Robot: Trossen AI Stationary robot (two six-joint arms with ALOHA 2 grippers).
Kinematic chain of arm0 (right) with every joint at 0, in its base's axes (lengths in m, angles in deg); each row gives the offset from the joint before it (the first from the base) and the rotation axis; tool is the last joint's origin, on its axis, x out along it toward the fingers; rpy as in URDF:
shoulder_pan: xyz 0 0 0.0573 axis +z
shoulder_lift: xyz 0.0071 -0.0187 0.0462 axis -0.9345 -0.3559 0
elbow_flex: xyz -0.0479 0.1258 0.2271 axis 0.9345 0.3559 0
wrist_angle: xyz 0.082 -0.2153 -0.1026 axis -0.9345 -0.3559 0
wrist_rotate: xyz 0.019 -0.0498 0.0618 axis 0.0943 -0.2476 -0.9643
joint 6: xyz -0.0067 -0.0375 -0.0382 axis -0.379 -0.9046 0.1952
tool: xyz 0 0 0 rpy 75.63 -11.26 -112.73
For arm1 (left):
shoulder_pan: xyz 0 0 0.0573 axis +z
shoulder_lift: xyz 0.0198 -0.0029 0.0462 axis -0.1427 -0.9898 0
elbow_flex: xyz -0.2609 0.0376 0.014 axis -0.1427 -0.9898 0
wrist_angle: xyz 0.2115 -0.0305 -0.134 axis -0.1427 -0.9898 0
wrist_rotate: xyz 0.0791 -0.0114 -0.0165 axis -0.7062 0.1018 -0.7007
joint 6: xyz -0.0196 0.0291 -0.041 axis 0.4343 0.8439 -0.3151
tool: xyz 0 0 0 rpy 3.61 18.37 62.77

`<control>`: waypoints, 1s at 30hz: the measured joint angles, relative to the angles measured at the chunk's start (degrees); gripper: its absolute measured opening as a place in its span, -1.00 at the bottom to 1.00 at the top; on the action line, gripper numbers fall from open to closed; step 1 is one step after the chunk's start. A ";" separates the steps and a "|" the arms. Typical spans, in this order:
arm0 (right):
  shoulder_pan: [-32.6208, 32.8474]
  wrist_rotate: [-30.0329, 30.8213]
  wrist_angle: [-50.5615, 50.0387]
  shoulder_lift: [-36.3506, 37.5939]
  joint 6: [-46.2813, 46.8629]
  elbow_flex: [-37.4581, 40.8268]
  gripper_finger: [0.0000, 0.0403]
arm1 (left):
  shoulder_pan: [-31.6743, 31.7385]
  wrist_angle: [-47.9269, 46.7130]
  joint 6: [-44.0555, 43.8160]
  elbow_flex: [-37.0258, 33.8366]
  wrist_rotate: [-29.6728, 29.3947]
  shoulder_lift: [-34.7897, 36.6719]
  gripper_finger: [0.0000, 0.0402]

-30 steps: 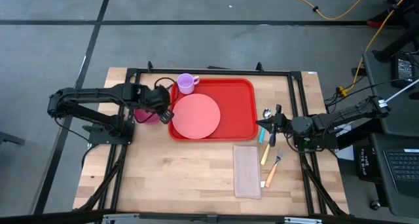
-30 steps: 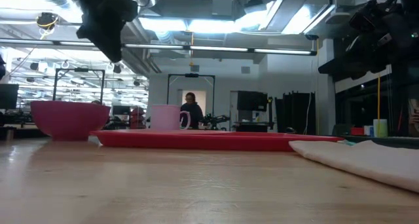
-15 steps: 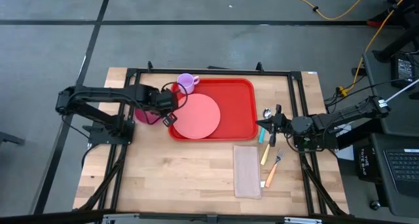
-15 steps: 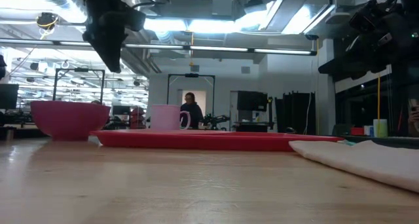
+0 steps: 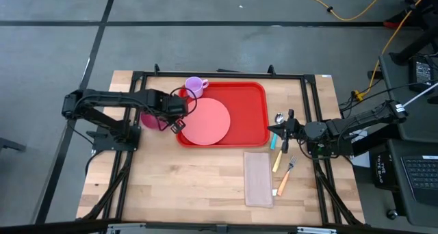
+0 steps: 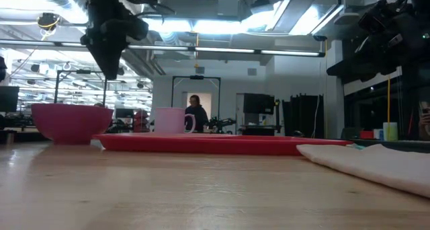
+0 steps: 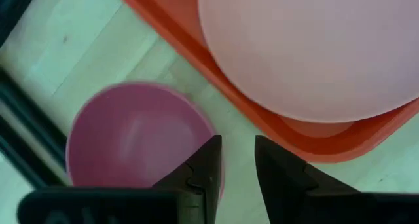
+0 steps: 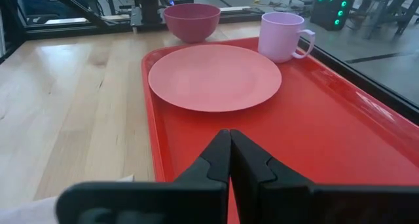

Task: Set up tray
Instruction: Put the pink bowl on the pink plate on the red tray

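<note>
the left gripper (image 5: 176,122) hangs above the table (image 5: 191,186) just off the left edge of the tray (image 5: 256,100), beside the pink bowl (image 5: 150,120). in its wrist view the two fingers (image 7: 204,168) stand a little apart with bare wood showing through the narrow gap, and nothing is between them. the right gripper (image 5: 279,129) waits at the tray's right side, its fingers pressed together and holding nothing.

the red tray lies flat toward the far side of the table. a round pink plate (image 5: 204,121) rests in its left half, and a lilac mug (image 5: 195,87) sits at its far left corner. a beige napkin (image 5: 258,178) lies on the wood nearer than the tray's right end, with a fork (image 5: 285,176) and other cutlery beside it.
</note>
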 joint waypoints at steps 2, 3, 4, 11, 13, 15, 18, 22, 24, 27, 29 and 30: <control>0.00 0.00 0.01 -0.01 0.01 0.00 -0.96 | 0.00 -1.08 -1.23 0.00 0.00 -0.12 -0.49; 0.01 0.00 0.00 -0.01 0.01 0.00 -0.96 | 0.00 -1.84 -1.75 0.00 -0.06 -0.12 -0.46; 0.01 0.00 0.01 0.00 0.01 0.00 -0.96 | 0.00 -2.36 -1.95 0.00 -0.08 -0.12 -0.43; 0.01 0.02 0.01 0.00 0.16 0.00 -0.96 | 0.00 -2.43 -2.80 -1.34 0.17 -0.08 -0.26; 0.00 0.00 0.00 -0.02 0.16 0.00 -0.96 | 0.04 -2.70 -2.81 -3.41 1.43 -0.10 -0.24; 0.02 0.02 0.01 -0.01 0.16 0.00 -0.96 | 0.36 -2.52 -2.71 -5.56 4.20 -0.10 -0.23; 0.02 0.02 0.01 -0.02 0.16 0.00 -0.96 | 0.44 -1.59 -2.38 -8.56 6.22 -0.10 -0.22; 0.00 0.04 0.01 -0.02 0.18 0.00 -0.96 | 0.44 -0.65 -2.27 -10.99 6.15 -0.12 -0.22; 0.02 0.04 0.01 -0.02 0.18 0.00 -0.96 | 0.43 0.41 -1.95 -11.68 6.29 -0.12 -0.22; 0.02 0.07 0.01 -0.02 0.21 0.00 -0.96 | 0.44 2.16 -0.31 -12.61 6.43 -0.12 -0.22; 0.00 0.07 0.01 -0.02 0.23 0.00 -0.96 | 0.44 4.19 0.65 -13.48 6.23 -0.10 -0.22; 0.02 0.07 0.01 -0.02 0.29 0.00 -0.96 | 0.44 5.27 1.02 -14.08 6.26 -0.10 -0.22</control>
